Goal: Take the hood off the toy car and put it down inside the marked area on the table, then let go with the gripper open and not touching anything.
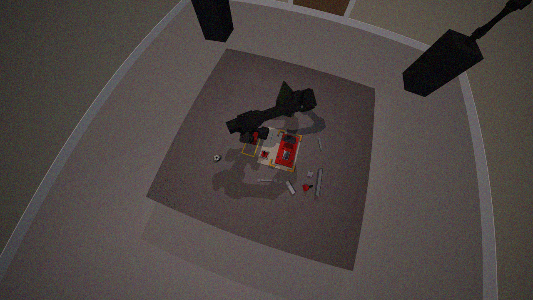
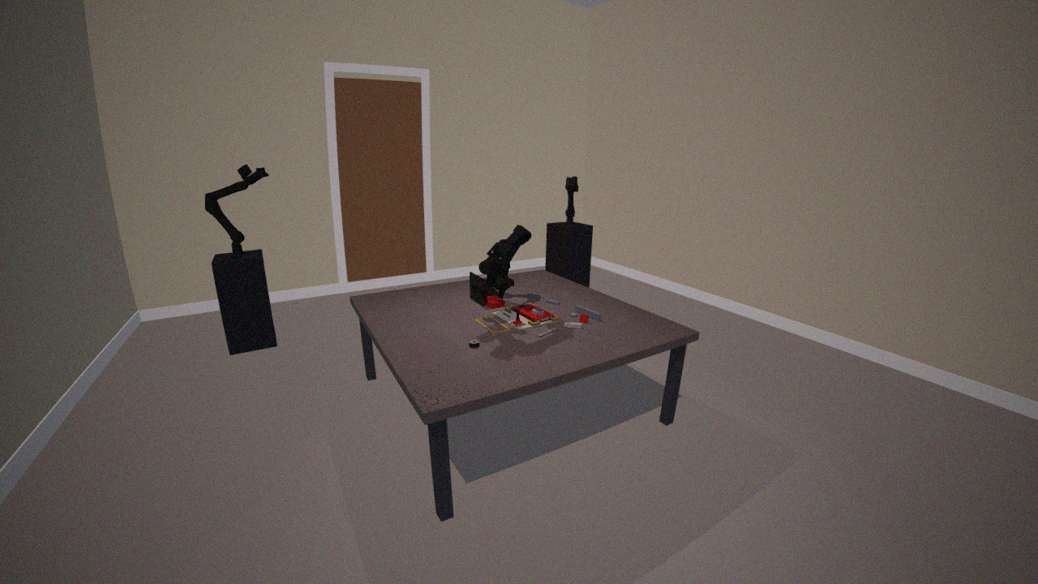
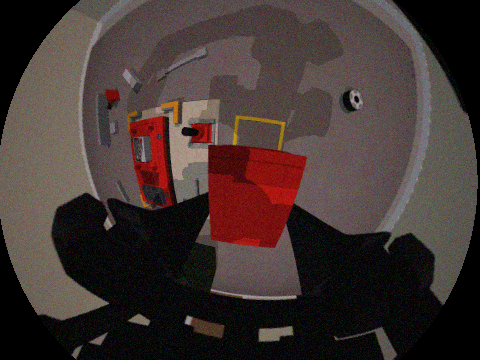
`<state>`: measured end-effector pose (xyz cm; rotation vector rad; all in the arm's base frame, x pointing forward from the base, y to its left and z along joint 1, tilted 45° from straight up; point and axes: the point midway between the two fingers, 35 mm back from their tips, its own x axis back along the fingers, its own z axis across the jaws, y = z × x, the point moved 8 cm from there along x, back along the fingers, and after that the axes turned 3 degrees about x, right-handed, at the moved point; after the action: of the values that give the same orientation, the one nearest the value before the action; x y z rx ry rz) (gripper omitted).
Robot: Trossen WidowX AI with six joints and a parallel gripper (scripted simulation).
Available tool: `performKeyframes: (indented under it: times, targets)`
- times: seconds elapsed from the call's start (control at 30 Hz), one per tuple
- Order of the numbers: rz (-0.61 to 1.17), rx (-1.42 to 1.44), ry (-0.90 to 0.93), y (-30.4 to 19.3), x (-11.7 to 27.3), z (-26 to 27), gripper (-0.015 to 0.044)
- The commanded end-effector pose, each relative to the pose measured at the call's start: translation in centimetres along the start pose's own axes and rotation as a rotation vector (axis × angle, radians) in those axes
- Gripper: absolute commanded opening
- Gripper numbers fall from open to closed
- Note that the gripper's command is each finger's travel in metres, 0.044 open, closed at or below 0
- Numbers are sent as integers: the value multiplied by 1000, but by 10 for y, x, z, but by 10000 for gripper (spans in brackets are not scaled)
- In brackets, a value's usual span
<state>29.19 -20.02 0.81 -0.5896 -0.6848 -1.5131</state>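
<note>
My gripper (image 1: 255, 136) (image 3: 250, 200) is shut on the red hood (image 1: 255, 139) (image 2: 495, 302) (image 3: 255, 210). The hood is held above the table, off the car. The marked area, a yellow outline (image 1: 247, 154) (image 3: 260, 119), lies flat on the table; in the wrist view the hood covers its near end. The red toy car (image 1: 280, 153) (image 3: 161, 150) sits on a beige board (image 1: 273, 151) (image 3: 197, 107) to the left in the wrist view, with a grey block (image 1: 286, 154) (image 3: 144, 149) exposed in its body.
On the board, beside the marked area, stands a red piece with a black knob (image 1: 264, 153) (image 3: 202, 133). A small wheel (image 1: 215, 158) (image 2: 473, 343) (image 3: 353, 100) lies beyond the outline. A long grey bar (image 1: 319, 182) and a loose red piece (image 1: 305, 188) (image 3: 112, 96) lie past the car.
</note>
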Motion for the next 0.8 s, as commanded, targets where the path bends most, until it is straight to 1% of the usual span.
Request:
performKeyframes:
  times: [0.0, 0.77]
  targets:
    - [2, 12, -4, -2, 1, -5, 0]
    - [1, 12, -4, 0, -14, -5, 0]
